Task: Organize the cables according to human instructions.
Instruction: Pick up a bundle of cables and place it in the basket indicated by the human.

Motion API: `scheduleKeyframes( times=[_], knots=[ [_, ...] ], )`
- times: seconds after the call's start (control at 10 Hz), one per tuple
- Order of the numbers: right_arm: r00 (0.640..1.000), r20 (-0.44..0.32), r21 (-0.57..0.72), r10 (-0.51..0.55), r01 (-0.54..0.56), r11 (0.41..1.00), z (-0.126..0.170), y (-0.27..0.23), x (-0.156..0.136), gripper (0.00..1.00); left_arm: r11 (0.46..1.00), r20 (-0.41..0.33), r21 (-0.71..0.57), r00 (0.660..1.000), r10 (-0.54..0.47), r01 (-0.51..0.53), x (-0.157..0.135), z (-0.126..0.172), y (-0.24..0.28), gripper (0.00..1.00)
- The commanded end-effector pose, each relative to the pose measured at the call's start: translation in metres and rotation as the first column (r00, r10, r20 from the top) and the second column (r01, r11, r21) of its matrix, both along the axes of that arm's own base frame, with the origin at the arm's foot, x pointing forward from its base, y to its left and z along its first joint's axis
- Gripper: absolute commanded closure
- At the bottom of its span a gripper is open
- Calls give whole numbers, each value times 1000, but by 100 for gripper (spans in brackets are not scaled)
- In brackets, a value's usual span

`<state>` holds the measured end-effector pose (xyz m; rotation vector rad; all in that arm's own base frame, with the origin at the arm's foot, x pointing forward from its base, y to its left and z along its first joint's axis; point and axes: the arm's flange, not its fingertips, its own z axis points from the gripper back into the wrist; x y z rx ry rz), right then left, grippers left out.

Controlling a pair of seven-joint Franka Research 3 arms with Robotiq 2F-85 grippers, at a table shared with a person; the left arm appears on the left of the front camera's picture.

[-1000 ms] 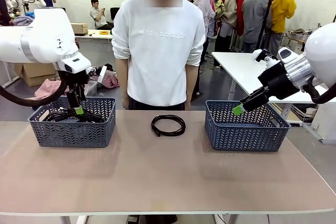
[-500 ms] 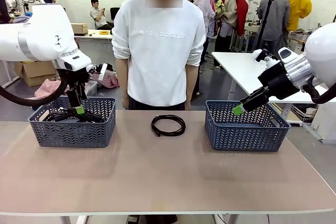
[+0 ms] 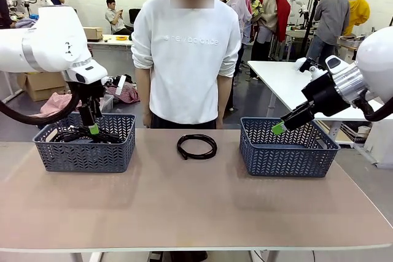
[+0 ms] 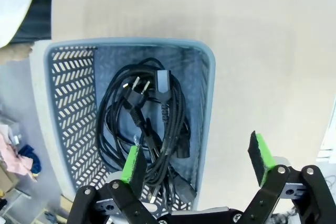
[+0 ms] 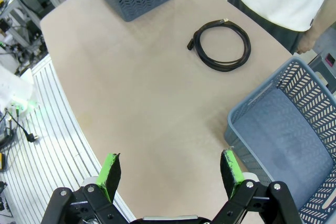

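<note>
The left jaws hang spread wide above the blue-grey plastic lattice basket [image 3: 86,151] on the left, where a tangle of black rubber-coated cables with plugs [image 4: 152,124] lies piled. One more black coiled cable [image 3: 197,146] lies flat on the tan desk [image 3: 196,207], between the two baskets. The right jaws hover, spread too, by the matching right basket [image 3: 285,154].

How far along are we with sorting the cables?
Done: several cables lie bundled in the left basket. In hand: nothing. The left gripper hangs open above that basket, and the right gripper is open by the right basket. Left: one coiled cable on the table between the baskets.
</note>
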<state>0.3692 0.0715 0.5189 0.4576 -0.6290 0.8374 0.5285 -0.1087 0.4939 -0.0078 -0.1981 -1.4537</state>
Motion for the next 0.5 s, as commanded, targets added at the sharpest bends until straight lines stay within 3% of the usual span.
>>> scheduleKeyframes(
  times=[0.0,0.4],
  knots=[
    [1000,15,29,23,-23,999,-3,0,3,0,997,49,-67,998,43,-40,-20,8,-21,0],
    [1000,15,29,23,-23,999,-3,0,3,0,976,69,-214,996,49,-33,-58,10,-60,0]
  ],
)
